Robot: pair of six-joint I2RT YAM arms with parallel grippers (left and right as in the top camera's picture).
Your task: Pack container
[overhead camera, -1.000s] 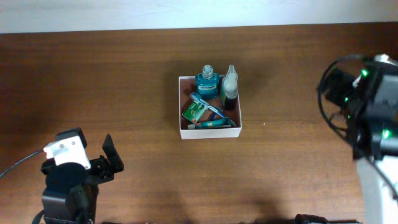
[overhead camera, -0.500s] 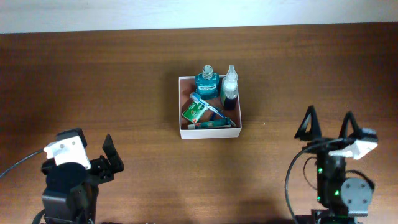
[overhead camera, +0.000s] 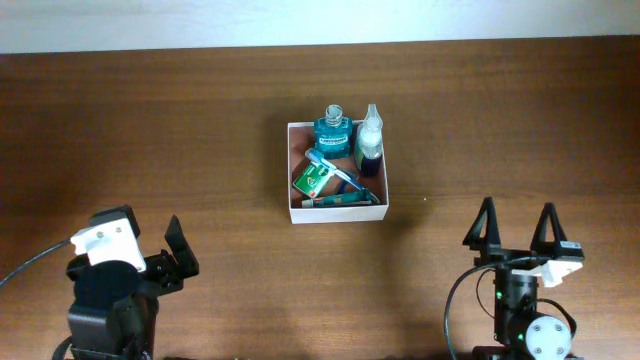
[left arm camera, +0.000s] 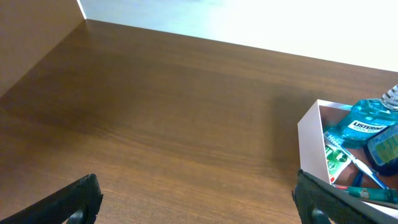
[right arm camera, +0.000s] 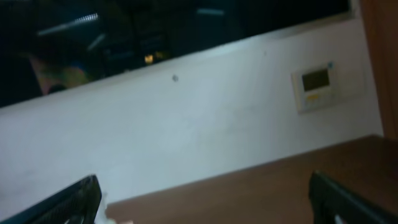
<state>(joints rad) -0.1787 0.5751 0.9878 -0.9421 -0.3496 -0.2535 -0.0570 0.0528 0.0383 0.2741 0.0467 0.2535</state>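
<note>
Your right tool [overhead camera: 516, 215] has swung back to rest, spread apart and empty like your left tool [overhead camera: 178, 250] (the container [overhead camera: 338, 213] looks fully packed).

White container [overhead camera: 337, 211], toiletries inside.

The view is blurred. We see the two black fingers [right arm camera: 68, 202] of the right hand [right arm camera: 205, 202] in the lower corners, far apart from each other. Behind them is a white wall [right arm camera: 186, 124] with a small panel [right arm camera: 317, 87] on it. Above the wall lies a dark band [right arm camera: 186, 25]. The brown worktop [right arm camera: 280, 186] crosses the lower right part, and a brown strip [right arm camera: 382, 62] stands at the right edge.
</note>
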